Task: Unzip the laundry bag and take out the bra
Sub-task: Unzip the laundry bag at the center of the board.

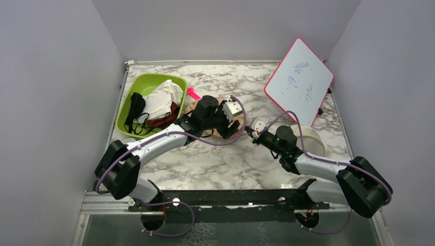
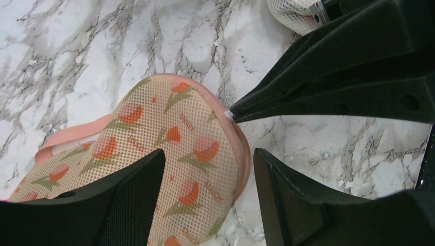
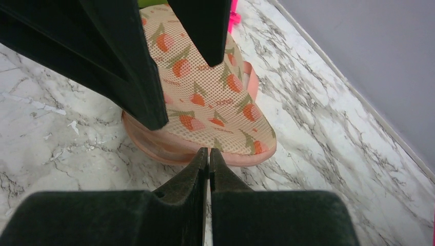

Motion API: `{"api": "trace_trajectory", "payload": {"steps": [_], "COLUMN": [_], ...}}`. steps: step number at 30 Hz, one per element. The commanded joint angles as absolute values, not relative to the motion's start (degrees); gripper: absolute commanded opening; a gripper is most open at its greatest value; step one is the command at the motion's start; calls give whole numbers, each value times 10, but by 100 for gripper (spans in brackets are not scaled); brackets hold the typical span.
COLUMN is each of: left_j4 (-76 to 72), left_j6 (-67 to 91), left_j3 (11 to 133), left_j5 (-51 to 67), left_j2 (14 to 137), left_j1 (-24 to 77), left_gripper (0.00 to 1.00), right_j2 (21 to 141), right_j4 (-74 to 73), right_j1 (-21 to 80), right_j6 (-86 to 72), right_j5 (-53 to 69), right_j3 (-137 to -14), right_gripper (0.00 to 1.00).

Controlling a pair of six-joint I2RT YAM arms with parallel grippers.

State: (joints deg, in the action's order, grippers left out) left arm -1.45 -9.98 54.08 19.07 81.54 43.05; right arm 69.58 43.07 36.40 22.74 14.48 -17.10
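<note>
Left end effector (image 2: 208, 156) apart over laundry bag (image 2: 169, 128); right end effector (image 3: 209, 152) together at its edge, lettering illegible

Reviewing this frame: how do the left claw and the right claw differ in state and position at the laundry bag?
The left claw is open; the right claw is shut. The left claw's fingers are spread over the rounded end of the laundry bag, while the right claw's closed tips point at its pink edge from outside. Both are at the same end of the bag.

Left gripper (image 2: 208, 154) spread, laundry bag (image 2: 174, 148) beneath
</note>
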Motion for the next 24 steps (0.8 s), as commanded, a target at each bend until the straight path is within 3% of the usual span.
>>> {"api": "trace_trajectory", "payload": {"steps": [1, 6, 13, 24], "left_j4": [-13, -23, -65, -206], "left_j6": [-72, -63, -51, -24], "left_j3": [578, 576, 553, 465], "left_j5": [177, 182, 211, 239], "left_j2": [853, 872, 888, 868], "left_j1": [434, 435, 435, 437], "left_gripper": [57, 64, 62, 69], "right_j2": [700, 709, 703, 671], "right_j4": [424, 414, 419, 442], "right_j1": [363, 363, 363, 363], "right_j6": [222, 217, 196, 158], "right_j5": [165, 149, 134, 83], "right_j3": [-189, -197, -194, -173], "right_gripper": [1, 1, 1, 1]}}
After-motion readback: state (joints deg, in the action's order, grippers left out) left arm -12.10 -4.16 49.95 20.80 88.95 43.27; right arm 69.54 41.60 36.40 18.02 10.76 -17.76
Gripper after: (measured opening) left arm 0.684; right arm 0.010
